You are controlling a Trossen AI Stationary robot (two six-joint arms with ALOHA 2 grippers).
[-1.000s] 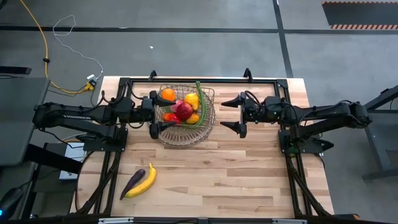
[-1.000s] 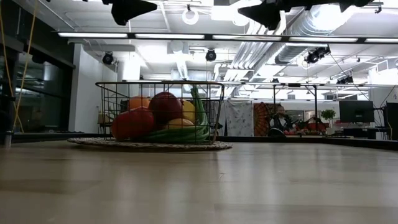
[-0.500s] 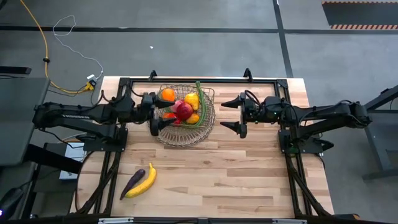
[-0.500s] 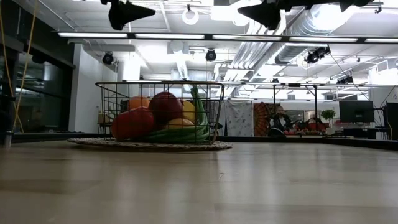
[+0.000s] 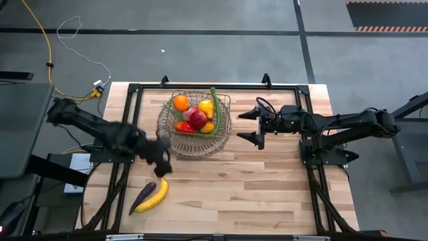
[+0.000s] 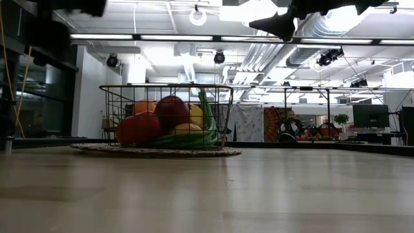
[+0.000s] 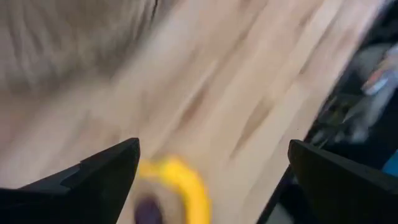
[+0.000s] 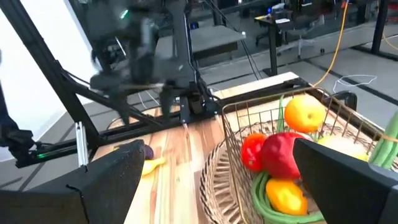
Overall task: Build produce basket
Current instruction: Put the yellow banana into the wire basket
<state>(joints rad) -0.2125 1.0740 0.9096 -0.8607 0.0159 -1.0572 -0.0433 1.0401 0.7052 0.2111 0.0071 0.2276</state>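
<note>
Your left gripper (image 5: 162, 155) hangs w/ fingers spread wide, nothing in them, over bare table betw. the basket (image 5: 194, 144) and the banana (image 5: 153, 197) + eggplant (image 5: 142, 197) lying side by side near the front-left edge. Basket sits at table's far middle, holding orange (image 5: 180, 102), apple (image 5: 198, 119), lemon (image 5: 206, 108), green beans (image 5: 215, 104). Your right gripper (image 5: 249, 125) waits just beside the basket, also released, empty.

Bronze-grey wire basket (image 5: 195, 143), yellow banana (image 5: 154, 197), purple eggplant (image 5: 142, 197), pale wood table (image 5: 254, 187)
</note>
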